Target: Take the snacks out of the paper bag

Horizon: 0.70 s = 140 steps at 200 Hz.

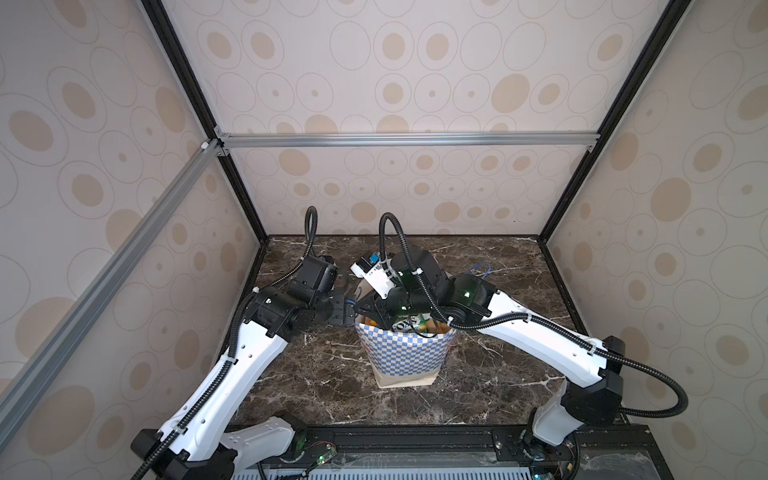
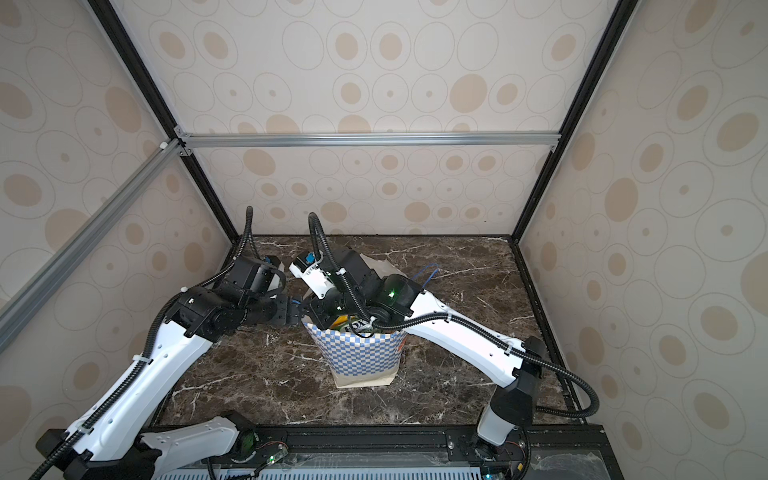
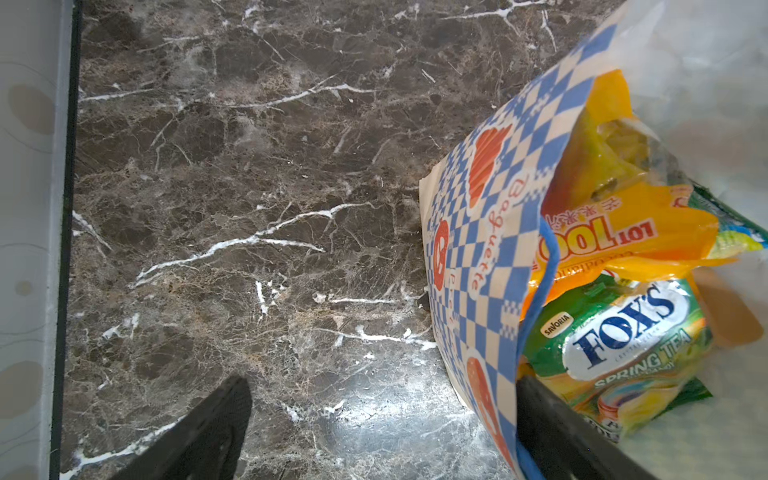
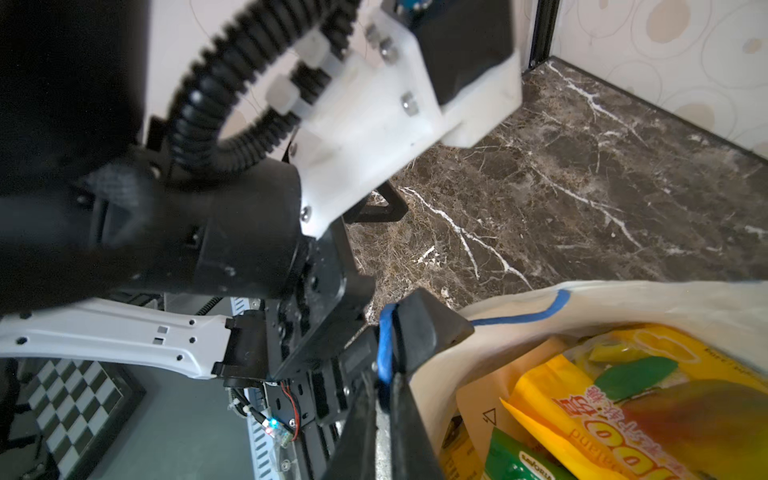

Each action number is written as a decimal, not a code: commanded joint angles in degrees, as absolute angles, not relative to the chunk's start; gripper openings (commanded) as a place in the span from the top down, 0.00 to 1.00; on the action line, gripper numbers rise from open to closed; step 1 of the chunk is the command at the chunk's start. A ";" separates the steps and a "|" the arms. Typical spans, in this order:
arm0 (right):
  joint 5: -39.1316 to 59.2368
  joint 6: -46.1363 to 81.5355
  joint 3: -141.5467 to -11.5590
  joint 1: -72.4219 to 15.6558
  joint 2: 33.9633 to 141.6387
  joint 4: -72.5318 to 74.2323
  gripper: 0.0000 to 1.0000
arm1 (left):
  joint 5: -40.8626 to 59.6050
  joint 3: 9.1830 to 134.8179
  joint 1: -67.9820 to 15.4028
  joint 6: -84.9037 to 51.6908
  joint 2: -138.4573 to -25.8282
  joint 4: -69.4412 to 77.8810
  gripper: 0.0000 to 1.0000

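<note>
An upright white paper bag [image 1: 403, 353] [image 2: 357, 353] with a blue-and-white checkered band and orange round marks stands near the middle of your dark brown, white-veined marble table [image 1: 316, 386]. Its mouth is open and the snacks sit inside it. In the left wrist view a soft yellow-orange gummy packet [image 3: 602, 237] with red lettering lies against the checkered wall. A shiny green Fox's packet [image 3: 623, 332] lies just beside it, and a crinkly golden-transparent bag [image 3: 619, 141] sits on the gummy packet's other side.

Your left gripper [image 1: 345, 309] [image 2: 291, 309] sits at the bag's left rim with its jaws spread wide, straddling the paper wall. One black finger [image 3: 557, 428] is inside the mouth and the other finger [image 3: 199, 432] is outside, over bare table. A thin blue cord handle [image 3: 540, 282] runs along the inside finger.

Your right gripper [image 1: 372, 313] [image 4: 384, 388] reaches across from the right and dips into the left side of the bag's mouth, close to the left gripper. In the right wrist view its fingers [image 4: 409, 432] are pressed together at the rim, where the blue cord comes down to their tips. You cannot tell whether the cord is nipped between them. A second blue cord loop [image 1: 482, 272] sticks out past the bag's far rim.
</note>
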State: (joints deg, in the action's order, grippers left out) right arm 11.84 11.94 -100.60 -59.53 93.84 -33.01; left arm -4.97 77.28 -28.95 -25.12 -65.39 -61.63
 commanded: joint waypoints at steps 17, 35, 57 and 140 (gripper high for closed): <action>6.67 8.31 -100.70 -58.53 94.09 -33.76 1.00 | 0.88 81.04 -28.47 -21.82 -63.56 -56.78 0.02; 4.20 6.06 -103.77 -58.03 95.62 -35.68 1.00 | 4.54 81.34 -28.39 -20.06 -63.46 -55.30 0.02; -0.02 2.94 -107.38 -57.41 97.15 -37.07 1.00 | 4.38 81.89 -28.45 -18.93 -63.22 -56.44 0.02; 4.96 -3.23 -118.18 -54.85 102.44 -36.39 1.00 | 7.53 81.91 -28.38 -13.06 -63.11 -56.23 0.02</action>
State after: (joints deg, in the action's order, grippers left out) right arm 7.16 -1.69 -113.75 -58.00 98.52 -42.44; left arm 1.06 78.30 -27.11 -19.42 -65.56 -56.99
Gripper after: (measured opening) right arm 0.042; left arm 0.981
